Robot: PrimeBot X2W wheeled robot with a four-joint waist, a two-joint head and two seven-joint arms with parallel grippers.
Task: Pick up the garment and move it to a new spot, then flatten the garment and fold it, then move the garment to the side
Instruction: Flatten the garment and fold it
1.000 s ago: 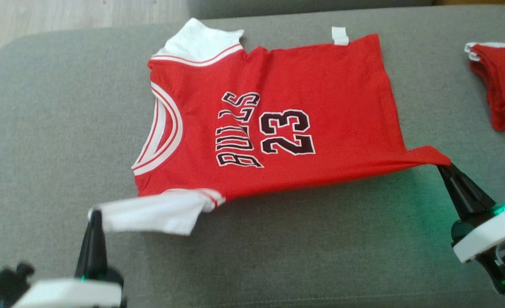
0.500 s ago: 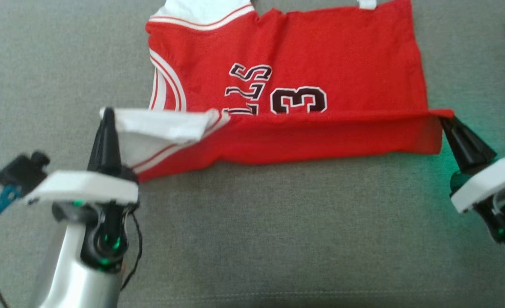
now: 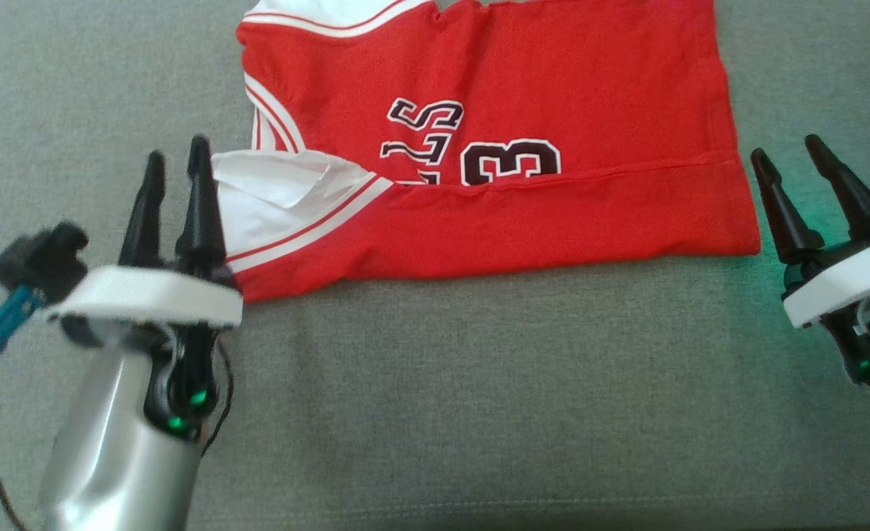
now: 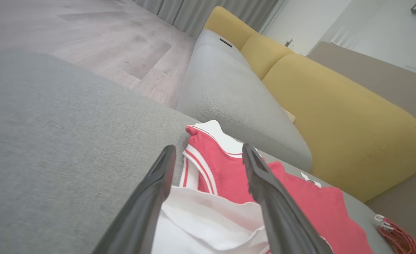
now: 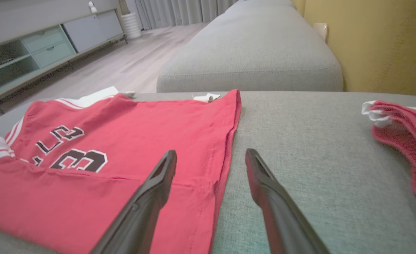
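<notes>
Head view: jersey [image 3: 494, 147] lies on the grey cushion [image 3: 435, 383], near edge folded over. Left pincer [image 3: 177, 158] and right pincer [image 3: 785, 155] both spread, empty. Cloth looks light, limp; I'd pinch corners at the fold.

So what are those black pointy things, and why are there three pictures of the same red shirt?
The pointy things are a robot's fingers. It has two arms, each ending in a two-fingered gripper. One picture comes from a camera on its head, looking down: the left gripper and the right gripper both show there. The other two come from little cameras on its wrists, looking along the fingers. On the grey cushion lies a red jersey with its near edge folded over. Another red garment lies off to the right. Both grippers are open and hold nothing.
</notes>
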